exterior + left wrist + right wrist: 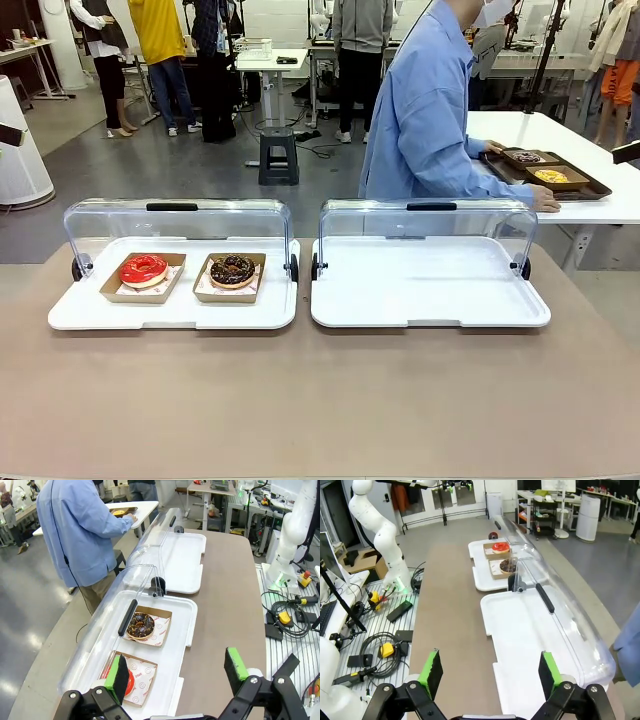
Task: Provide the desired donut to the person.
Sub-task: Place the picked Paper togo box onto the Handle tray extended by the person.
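Donuts sit in the left white tray (80, 315), each on its own shallow cardboard boat: the red-glazed donut (143, 269) toward the tray's left end, the chocolate donut (232, 270) just beside it toward the tray's right end, both in front of the raised clear lid (178, 222). Which one is wanted cannot be told, since the person (430, 110) stands beyond the tray, turned away toward a side table (600, 205). Judged from their look, both are light, soft and sticky with glaze, easily dented, so the stiffer rim of the cardboard boat (110, 290) seems the better place to pinch. The left gripper (177, 672) hangs high, off to the left of the donut tray, fingers spread wide and holding nothing; the right gripper (490, 672) is likewise spread and empty off to the right of a second, bare tray (520, 630) to the right of the donut tray. Both trays rest on a flat brown tabletop (320, 400). Behind lies a busy workshop with grey flooring, other tables and bystanders.
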Robot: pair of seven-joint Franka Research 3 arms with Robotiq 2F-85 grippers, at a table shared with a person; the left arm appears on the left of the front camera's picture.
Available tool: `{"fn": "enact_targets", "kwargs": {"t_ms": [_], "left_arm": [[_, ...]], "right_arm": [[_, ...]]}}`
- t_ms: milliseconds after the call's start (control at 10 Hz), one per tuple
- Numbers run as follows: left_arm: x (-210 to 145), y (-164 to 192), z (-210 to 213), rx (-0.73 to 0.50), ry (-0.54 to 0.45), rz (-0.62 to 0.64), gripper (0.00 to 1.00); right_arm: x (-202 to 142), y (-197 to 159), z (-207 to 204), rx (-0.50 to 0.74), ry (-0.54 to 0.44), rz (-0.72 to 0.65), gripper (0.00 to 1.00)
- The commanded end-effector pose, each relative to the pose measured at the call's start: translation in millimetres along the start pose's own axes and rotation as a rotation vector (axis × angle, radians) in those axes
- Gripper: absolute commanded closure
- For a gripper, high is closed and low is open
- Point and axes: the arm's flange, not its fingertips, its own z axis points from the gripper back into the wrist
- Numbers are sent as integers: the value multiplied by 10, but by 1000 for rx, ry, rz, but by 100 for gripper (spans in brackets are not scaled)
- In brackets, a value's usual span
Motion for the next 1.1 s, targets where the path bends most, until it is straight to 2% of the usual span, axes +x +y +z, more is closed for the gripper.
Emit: {"fn": "enact_targets", "kwargs": {"t_ms": [0,1000], "left_arm": [[8,-7,6,0,-2,-3,0],[8,-7,6,0,-2,-3,0]], "right_arm": [[-5,-6,-8,4,-4,1,0],[-5,-6,-8,4,-4,1,0]]}}
